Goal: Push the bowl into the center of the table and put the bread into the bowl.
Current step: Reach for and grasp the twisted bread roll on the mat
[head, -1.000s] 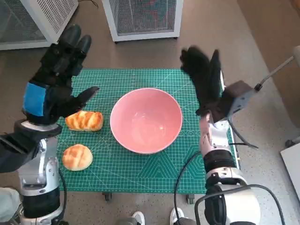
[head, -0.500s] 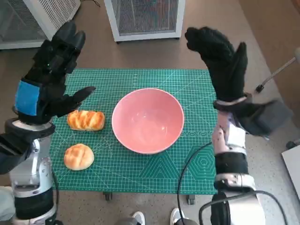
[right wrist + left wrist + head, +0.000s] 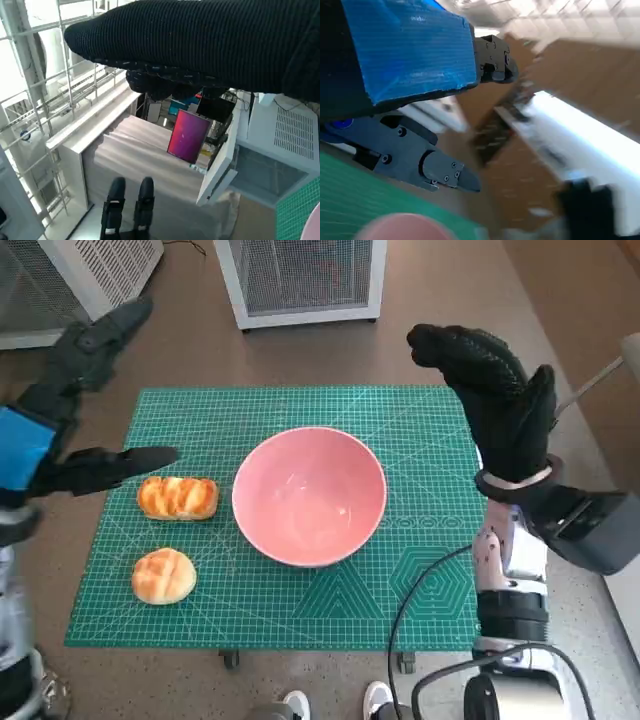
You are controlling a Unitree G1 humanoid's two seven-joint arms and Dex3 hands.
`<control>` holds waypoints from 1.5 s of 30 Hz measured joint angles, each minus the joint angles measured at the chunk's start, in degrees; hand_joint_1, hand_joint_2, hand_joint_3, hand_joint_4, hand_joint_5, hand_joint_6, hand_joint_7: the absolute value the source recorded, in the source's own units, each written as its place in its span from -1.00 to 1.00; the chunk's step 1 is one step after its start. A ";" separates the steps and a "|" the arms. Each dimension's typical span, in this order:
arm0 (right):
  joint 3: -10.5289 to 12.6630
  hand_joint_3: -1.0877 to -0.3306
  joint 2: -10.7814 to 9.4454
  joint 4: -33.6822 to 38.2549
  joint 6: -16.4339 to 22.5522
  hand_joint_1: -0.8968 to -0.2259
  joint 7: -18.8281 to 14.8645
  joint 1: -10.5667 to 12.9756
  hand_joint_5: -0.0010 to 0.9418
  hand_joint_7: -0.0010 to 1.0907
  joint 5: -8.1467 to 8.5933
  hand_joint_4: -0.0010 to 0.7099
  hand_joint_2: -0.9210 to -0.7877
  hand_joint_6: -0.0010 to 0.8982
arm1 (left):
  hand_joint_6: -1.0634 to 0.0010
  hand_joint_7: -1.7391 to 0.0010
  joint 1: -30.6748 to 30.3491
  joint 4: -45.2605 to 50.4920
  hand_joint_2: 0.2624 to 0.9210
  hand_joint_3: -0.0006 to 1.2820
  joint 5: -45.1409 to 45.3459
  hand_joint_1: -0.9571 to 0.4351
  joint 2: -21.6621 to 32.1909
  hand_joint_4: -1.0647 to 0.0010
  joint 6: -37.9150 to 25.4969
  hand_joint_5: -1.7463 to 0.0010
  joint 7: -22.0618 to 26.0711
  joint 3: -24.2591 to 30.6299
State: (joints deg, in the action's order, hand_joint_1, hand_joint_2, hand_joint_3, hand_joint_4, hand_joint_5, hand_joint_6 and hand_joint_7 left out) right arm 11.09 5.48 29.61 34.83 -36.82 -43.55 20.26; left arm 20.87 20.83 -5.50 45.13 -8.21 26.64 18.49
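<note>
Showing no legible writing: bowl, bread

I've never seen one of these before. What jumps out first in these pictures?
A big pink bowl sits empty in the middle of a green cutting mat. Beside it, toward the robot's left, lie two golden bread rolls. Both hands are raised and hold nothing: the blue-taped left hand and the black-gloved right hand.

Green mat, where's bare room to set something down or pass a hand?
The green mat is bare along its far edge behind the pink bowl, along its near edge, and right of the bowl. It is crowded left, where the long bread and round bun lie.
</note>
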 measured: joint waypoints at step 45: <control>-2.32 -0.06 -0.39 -6.44 0.62 -0.26 -1.00 2.35 -0.99 -0.87 3.62 -0.39 -1.00 -0.36 | 0.68 0.95 5.19 -13.33 0.44 -1.00 19.58 0.33 10.17 0.97 -19.91 1.00 10.51 -25.15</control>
State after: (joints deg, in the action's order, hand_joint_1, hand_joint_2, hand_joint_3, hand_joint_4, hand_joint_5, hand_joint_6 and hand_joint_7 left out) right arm 8.77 5.09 23.17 35.45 -37.82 -41.20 23.87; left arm 26.06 7.50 14.08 55.29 -28.12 37.16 -6.67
